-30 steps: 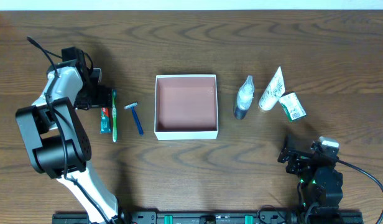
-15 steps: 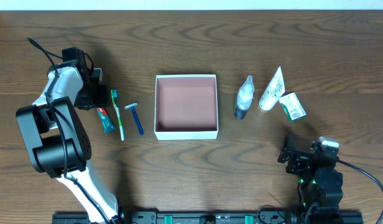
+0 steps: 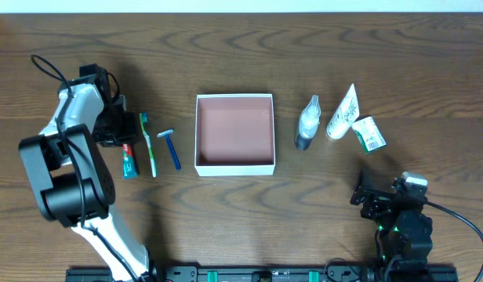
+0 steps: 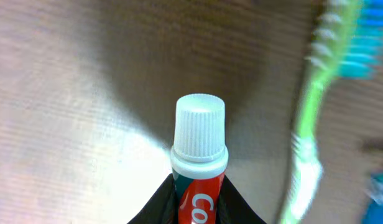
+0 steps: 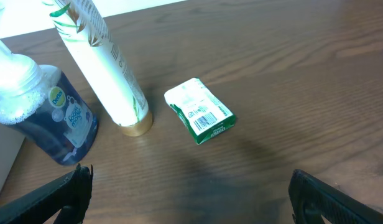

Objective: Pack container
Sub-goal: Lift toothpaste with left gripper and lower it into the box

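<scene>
1. One container (image 3: 234, 167) sits on the wooden table (image 3: 241, 219) at its middle. It is a square, shallow box with white walls, and its reddish-brown floor is bare.
2. Six toiletries lie outside it, three on each side.
3. To its left, working outward, are one blue razor (image 3: 170, 147), one green toothbrush (image 3: 148, 145) and one toothpaste tube (image 3: 130, 160). The razor and the toothbrush lie side by side without touching. The tube is just beside the toothbrush.
4. To its right, working outward, are one bottle (image 3: 307, 124) of dark blue liquid with a clear top, one white tube (image 3: 343, 113) with a gold cap, and one small green-and-white carton (image 3: 369, 133). In the right wrist view the carton is clear of the white tube, with bare wood between them.
5. There are two grippers. The left gripper (image 4: 199, 196) is at the toothpaste tube. In its wrist view both black fingers (image 4: 160, 202) press the tube's sides just behind the ribbed white cap, which juts out past the fingertips. The toothbrush shows blurred to the right of the cap.
6. The right gripper (image 5: 190, 199) hangs near the table's front right edge, well apart from the container. Its fingers are spread wide to either side of the view, with nothing between them.
</scene>
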Robot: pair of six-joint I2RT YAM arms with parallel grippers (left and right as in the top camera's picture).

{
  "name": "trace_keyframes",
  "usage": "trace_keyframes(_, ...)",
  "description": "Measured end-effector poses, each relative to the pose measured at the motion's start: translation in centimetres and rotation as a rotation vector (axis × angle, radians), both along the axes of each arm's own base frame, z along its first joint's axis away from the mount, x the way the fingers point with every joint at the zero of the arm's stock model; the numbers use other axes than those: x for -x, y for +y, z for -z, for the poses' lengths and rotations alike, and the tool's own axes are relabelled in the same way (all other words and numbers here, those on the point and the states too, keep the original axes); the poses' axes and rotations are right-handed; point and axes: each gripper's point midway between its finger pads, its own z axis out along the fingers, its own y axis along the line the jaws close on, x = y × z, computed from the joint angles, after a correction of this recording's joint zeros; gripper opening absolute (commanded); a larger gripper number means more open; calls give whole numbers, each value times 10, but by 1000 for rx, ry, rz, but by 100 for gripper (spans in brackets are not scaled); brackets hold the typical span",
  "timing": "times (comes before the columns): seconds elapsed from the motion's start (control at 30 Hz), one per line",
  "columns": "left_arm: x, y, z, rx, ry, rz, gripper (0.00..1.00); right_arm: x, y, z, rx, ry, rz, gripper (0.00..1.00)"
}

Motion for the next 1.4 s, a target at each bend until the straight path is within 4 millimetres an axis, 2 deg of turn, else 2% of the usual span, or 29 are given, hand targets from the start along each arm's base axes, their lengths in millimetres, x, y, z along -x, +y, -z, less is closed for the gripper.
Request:
trace_keyframes(0.07, -5, -5, -19, 9, -44, 3, 13, 0, 0, 0, 0, 0, 0, 99)
trace_keyframes(0.13, -15, -15, -49, 17, -126, 22, 11, 0, 0, 0, 0, 0, 0, 99)
trace_keyframes(0.23, -29, -43, -106, 25, -286, 73, 9, 0, 0, 0, 0, 0, 0, 99)
trace_keyframes(0.27, -32, -58, -129, 28, -350, 106, 9, 0, 0, 0, 0, 0, 0, 99)
trace_keyframes(0.3, -32, -68, -144, 31, -392, 131, 8, 0, 0, 0, 0, 0, 0, 99)
trace_keyframes(0.4, -31, -117, -189, 62, -528, 239, 6, 0, 0, 0, 0, 0, 0, 99)
trace_keyframes(0.47, -31, -147, -206, 89, -591, 297, 6, 0, 0, 0, 0, 0, 0, 99)
trace_keyframes(0.53, -31, -176, -214, 116, -632, 355, 6, 0, 0, 0, 0, 0, 0, 99)
trace_keyframes(0.67, -33, -224, -206, 158, -637, 427, 6, 0, 0, 0, 0, 0, 0, 99)
trace_keyframes(0.73, -30, -240, -190, 162, -594, 433, 6, 0, 0, 0, 0, 0, 0, 99)
trace_keyframes(0.83, -25, -253, -152, 136, -494, 422, 6, 0, 0, 0, 0, 0, 0, 99)
trace_keyframes(0.97, -24, -252, -99, 39, -372, 399, 6, 0, 0, 0, 0, 0, 0, 99)
trace_keyframes(1.03, -27, -248, -83, -4, -344, 391, 6, 0, 0, 0, 0, 0, 0, 99)
trace_keyframes(1.3, -29, -230, -46, -122, -266, 366, 8, 0, 0, 0, 0, 0, 0, 99)
trace_keyframes(1.4, -29, -227, -37, -143, -245, 367, 12, 0, 0, 0, 0, 0, 0, 99)
